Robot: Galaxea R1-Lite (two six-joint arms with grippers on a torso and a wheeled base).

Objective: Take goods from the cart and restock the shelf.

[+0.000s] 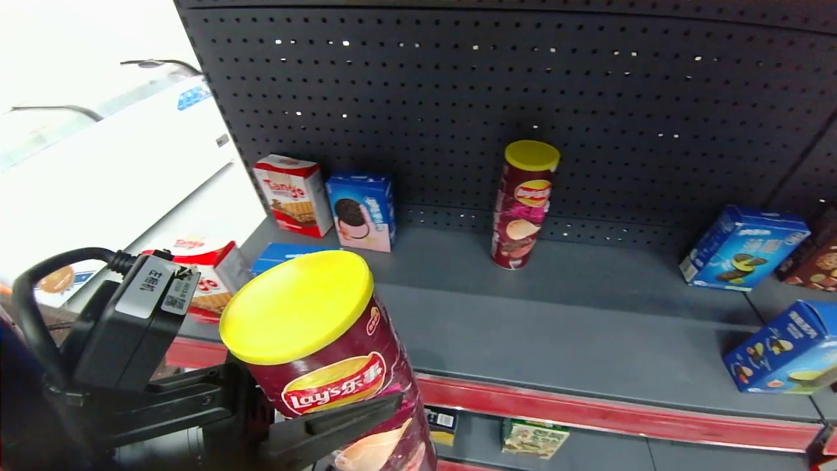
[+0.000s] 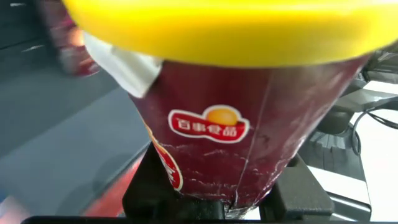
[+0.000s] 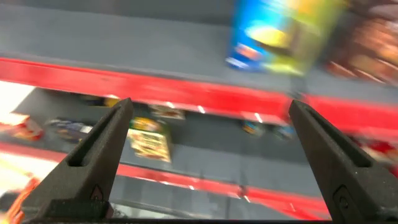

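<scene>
Closed on a chip can [image 1: 327, 353] with the left gripper [image 1: 320, 409]: 2 dark fingers [image 1: 346, 413] pressed against opposite sides of the maroon body, around the middle, just under the logo. Held in the air with a slight tilt, in front of the red front edge [image 1: 588, 409] at the left end of the grey shelf [image 1: 556, 327], not resting on it.

Farther back in the head view: a 2nd can [image 1: 523, 206] of the same kind, upright near the perforated back panel [image 1: 523, 78], well apart from the held one. Left of it, upright and side by side, a red-and-white wafer box [image 1: 294, 194] and a blue cookie box [image 1: 363, 210]. Nearer the front, a lying wafer box [image 1: 209, 275] just beside a flat blue box [image 1: 281, 255]. At the right end, a rear blue box [image 1: 742, 247] and a front blue box [image 1: 781, 350].

Added by the left wrist view: the grip from close up. Can body [image 2: 236, 143] wedged between the 2 black finger pads [image 2: 155, 193] around its middle, with the lid's rim looming above and a white strip [image 2: 124, 65] hanging just under that rim.

Added by the right wrist view: the right gripper [image 3: 208, 162] spread wide, with nothing between its 2 fingers [image 3: 93, 162]. Beyond them, the shelf's red edge, a blurred blue-and-yellow box [image 3: 280, 31] on the grey board above it, and a small green packet [image 3: 149, 140] on the lower level.
</scene>
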